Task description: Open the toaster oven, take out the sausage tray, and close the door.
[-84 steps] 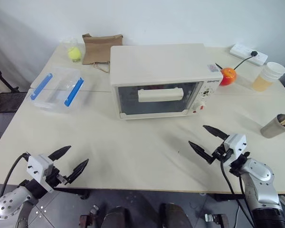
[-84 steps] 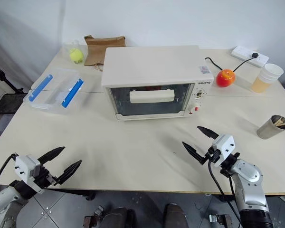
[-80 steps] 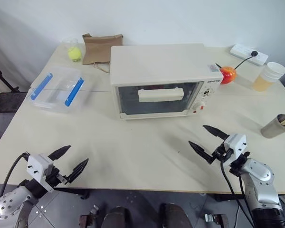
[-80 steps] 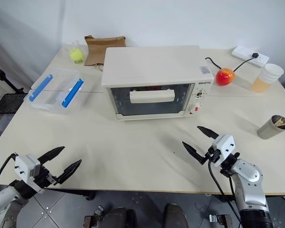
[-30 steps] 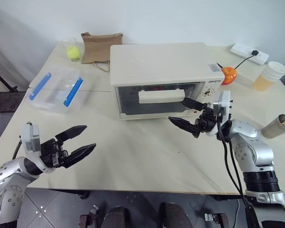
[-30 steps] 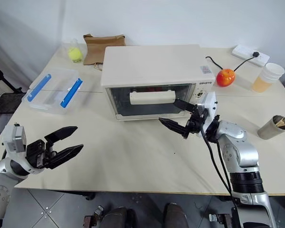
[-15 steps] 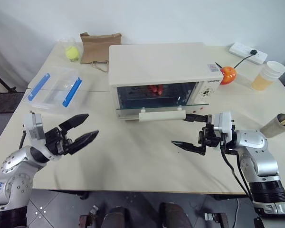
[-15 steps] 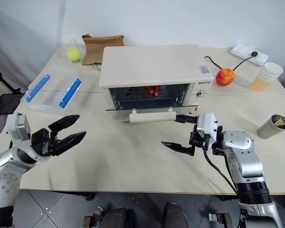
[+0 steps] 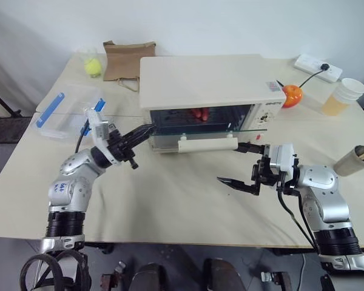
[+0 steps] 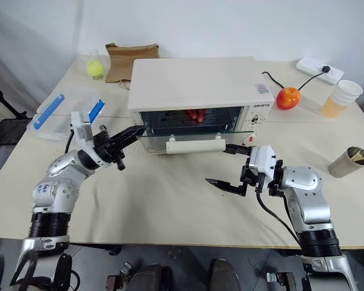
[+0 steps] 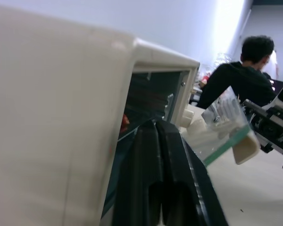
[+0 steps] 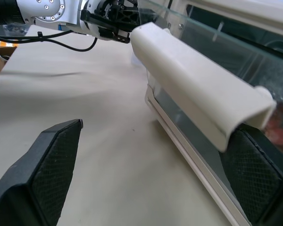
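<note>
The cream-white toaster oven [image 9: 200, 79] stands mid-table with its glass door [image 9: 200, 134] swung partly down, its bar handle [image 9: 207, 144] toward me. Inside, the sausage tray is mostly hidden; red sausage ends [image 9: 198, 113] show at the back. My left gripper [image 9: 147, 128] is shut and empty, its tips at the oven's front left corner by the door's left edge. In the left wrist view its fingers [image 11: 155, 141] lie pressed together beside the oven's side wall. My right gripper [image 9: 242, 165] is open with one fingertip behind the handle's right end, holding nothing.
A clear box with blue clips [image 9: 67, 109] sits at the left, with a brown paper bag [image 9: 128, 60] and a cup holding a yellow ball [image 9: 92, 63] behind. A red fruit [image 9: 291, 96], a power strip [image 9: 317, 68], a drink cup [image 9: 343, 97] and a grey cup [image 9: 355, 160] stand at the right. A person [image 11: 240, 80] sits behind.
The door swung down from shut to open as my right gripper dropped back with it. My left gripper moved forward to the oven's front left corner and shut.
</note>
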Tool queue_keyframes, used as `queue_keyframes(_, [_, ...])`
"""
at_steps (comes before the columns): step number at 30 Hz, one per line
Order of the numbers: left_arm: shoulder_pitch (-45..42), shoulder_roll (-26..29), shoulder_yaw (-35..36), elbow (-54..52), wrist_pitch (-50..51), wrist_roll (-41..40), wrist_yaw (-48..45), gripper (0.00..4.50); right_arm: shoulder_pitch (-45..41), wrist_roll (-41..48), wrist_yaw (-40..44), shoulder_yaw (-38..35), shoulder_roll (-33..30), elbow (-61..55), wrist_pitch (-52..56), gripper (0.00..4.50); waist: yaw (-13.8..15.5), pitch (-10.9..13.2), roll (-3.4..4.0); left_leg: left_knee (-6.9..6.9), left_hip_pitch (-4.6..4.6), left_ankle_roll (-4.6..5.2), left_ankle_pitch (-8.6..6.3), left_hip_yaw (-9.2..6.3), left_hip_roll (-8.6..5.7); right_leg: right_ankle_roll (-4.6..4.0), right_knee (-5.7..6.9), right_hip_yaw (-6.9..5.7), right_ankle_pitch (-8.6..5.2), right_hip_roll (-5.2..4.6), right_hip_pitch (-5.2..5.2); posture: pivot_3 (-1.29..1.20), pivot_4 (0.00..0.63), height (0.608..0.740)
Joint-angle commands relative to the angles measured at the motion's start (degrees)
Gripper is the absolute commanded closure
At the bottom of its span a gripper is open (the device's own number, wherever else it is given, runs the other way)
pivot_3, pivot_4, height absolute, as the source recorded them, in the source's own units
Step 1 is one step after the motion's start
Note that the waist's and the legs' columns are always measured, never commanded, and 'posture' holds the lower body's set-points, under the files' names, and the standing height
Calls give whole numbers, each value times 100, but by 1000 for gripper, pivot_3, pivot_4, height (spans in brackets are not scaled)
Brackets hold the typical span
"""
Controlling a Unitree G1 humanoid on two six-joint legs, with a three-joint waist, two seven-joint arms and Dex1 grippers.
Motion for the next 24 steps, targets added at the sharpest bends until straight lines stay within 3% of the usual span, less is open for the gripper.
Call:
queue_keyframes(1, [-202,-90,-85,152,-215,171,-130,4447,66,36,-50,-65,-37,-161,-117,0,5,1,-1,1,0,-1,0,-1,0,0,3,0,0,0,0,0,150,740])
queue_keyframes(7, [-198,-125,-288,157,-72,129,-630,4447,562,14,-305,-293,-190,-447,-53,0,39,2,-2,4,-2,-2,1,-3,2,0,4,1,0,0,0,0,150,740])
queue_keyframes(14, [153,42,-693,-77,-86,298,-1367,4447,2465,48,-926,-1422,-650,-1305,240,0,252,2,-3,9,-8,-2,1,-8,1,0,2,1,0,-1,0,0,150,740])
queue_keyframes(18, [340,45,-851,167,-450,734,-1301,4447,3355,-73,-1164,-2123,-931,-1484,363,0,283,2,-3,10,-9,-1,0,3,-5,0,-22,2,0,5,6,0,150,740])
queue_keyframes(24, [447,46,-986,578,-1074,1301,-1272,4447,3310,-258,-1546,-2535,-1077,-1598,191,0,212,3,-6,26,9,-2,3,31,16,-5,-30,21,-2,10,10,0,150,740])
